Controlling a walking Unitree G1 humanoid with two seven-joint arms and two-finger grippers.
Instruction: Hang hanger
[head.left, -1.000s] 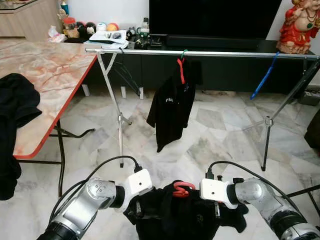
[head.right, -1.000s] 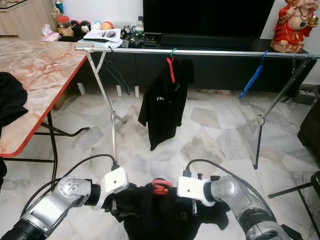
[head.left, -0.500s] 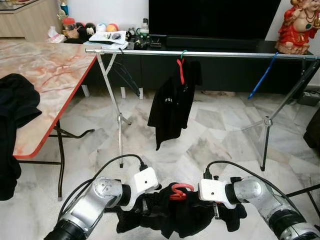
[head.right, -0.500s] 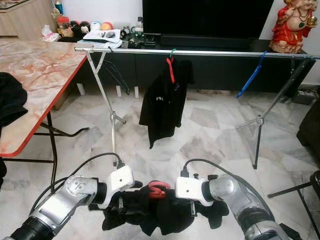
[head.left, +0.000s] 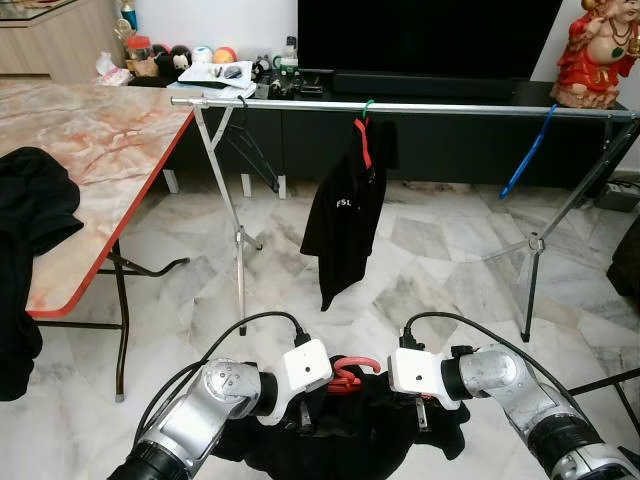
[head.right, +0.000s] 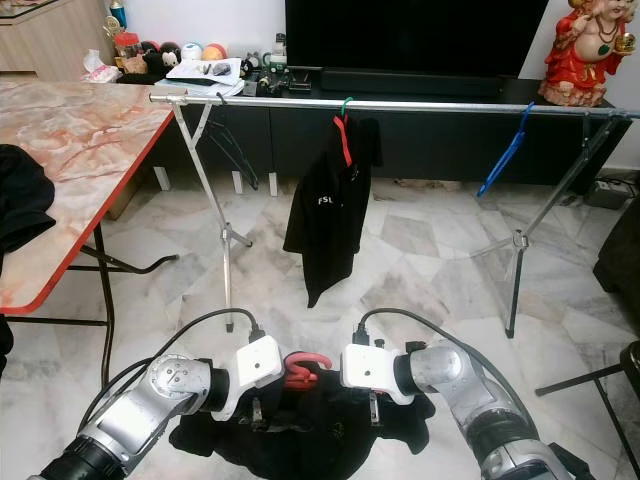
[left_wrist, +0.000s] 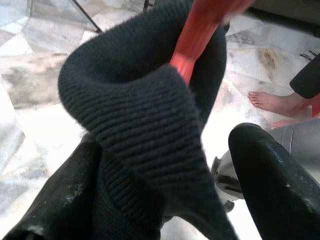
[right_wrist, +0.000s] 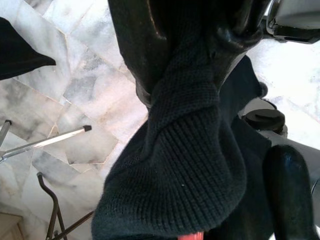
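A red hanger (head.left: 350, 372) carries a black knit garment (head.left: 350, 445) low in front of me, between my two arms. My left gripper (head.left: 303, 420) is open around the garment's collar just left of the hanger's hook. My right gripper (head.left: 420, 412) is shut on the collar (right_wrist: 190, 145) on the other side. In the left wrist view the red hanger neck (left_wrist: 200, 35) rises out of the ribbed collar (left_wrist: 145, 115). The silver rail (head.left: 450, 107) stands further ahead, at about table height. On it hang a black shirt (head.left: 345, 225) and a blue hanger (head.left: 525, 155).
A marble-patterned table (head.left: 100, 140) with black clothes (head.left: 30, 230) on it stands at my left. The rack's legs (head.left: 235, 230) (head.left: 535, 245) splay onto the marble floor. A dark TV console (head.left: 430, 140) and a red statue (head.left: 600, 50) stand behind. A person's bare foot (left_wrist: 272, 100) is nearby.
Both grippers have moved inward toward the red hook, and the black garment now hangs lower and more bunched beneath them. The shirt on the rail has swung slightly.
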